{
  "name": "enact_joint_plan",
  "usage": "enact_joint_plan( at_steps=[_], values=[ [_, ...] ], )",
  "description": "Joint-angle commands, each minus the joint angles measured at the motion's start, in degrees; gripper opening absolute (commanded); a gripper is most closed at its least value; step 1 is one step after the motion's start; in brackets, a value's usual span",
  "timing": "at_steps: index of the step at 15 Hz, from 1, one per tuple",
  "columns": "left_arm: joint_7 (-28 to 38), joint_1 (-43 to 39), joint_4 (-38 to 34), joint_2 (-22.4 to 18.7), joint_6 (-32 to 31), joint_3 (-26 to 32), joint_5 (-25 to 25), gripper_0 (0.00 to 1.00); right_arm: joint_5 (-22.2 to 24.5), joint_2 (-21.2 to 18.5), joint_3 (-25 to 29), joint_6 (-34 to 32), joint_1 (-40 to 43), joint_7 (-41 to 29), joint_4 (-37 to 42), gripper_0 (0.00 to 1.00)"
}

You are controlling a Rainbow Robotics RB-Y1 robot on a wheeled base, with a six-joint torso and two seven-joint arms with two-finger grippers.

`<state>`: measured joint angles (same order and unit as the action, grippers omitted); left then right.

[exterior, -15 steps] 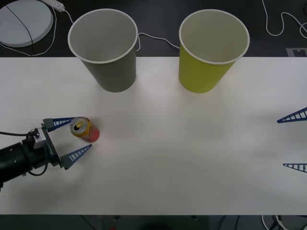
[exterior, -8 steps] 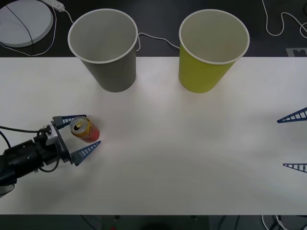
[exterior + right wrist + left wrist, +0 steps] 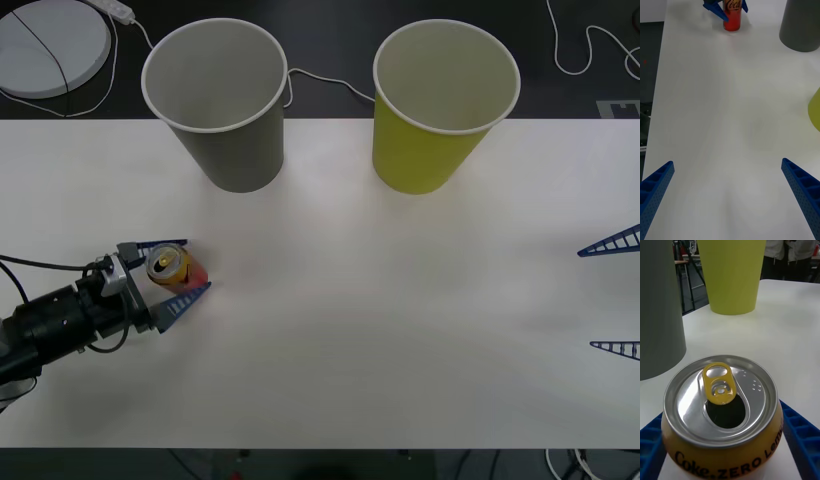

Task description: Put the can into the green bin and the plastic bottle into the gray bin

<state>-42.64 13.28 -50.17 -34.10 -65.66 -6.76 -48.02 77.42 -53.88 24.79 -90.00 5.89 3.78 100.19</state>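
The red-orange can [image 3: 176, 270] stands upright on the white table [image 3: 380, 330] at the front left, its open silver top and gold tab facing up [image 3: 720, 395]. My left gripper [image 3: 196, 266] is closing around the can, with one blue finger [image 3: 802, 437] on each side. Behind it the gray bin [image 3: 228, 140] stands at the back left and the green bin [image 3: 430, 140] at the back right, both upright. My right gripper [image 3: 612, 296] hangs open at the far right, well away from the can [image 3: 732, 17]. The plastic bottle is out of view.
A white round disc [image 3: 45, 45] and white cables [image 3: 320, 80] lie on the dark floor beyond the table's far edge. A wide stretch of bare tabletop separates the two arms.
My left gripper has slid forward around the can and its fingers have begun to close in from wide apart toward the can's sides. The can and the right arm have not moved.
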Motion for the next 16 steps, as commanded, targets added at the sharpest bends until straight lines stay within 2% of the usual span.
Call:
enact_joint_plan(
  at_steps=[1, 3, 10, 13, 16],
  values=[
    [0.2, 0.0, 0.0, 0.0, 0.0, 0.1, 0.0, 0.03, 0.0, 0.0, 0.0, 0.0, 0.0, 0.0, 0.0, 1.0],
    [0.4, 0.0, 0.0, 0.0, 0.1, 0.1, 0.2, 0.0, 0.0, 0.0, 0.0, 0.0, 0.0, 0.0, 0.0, 1.0],
    [2.3, -0.3, -0.9, -0.8, 0.0, 0.1, 0.5, 0.0, 0.0, 0.0, 0.0, 0.0, 0.0, 0.0, 0.0, 1.0],
    [8.7, -1.2, -4.0, -3.2, -0.3, 0.1, -0.2, 0.0, 0.0, 0.0, 0.0, 0.0, 0.0, 0.0, 0.0, 1.0],
    [16.4, -4.8, -12.4, -6.8, 0.5, 1.3, -2.6, 0.0, 0.0, 0.0, 0.0, 0.0, 0.0, 0.0, 0.0, 1.0]
  ],
)
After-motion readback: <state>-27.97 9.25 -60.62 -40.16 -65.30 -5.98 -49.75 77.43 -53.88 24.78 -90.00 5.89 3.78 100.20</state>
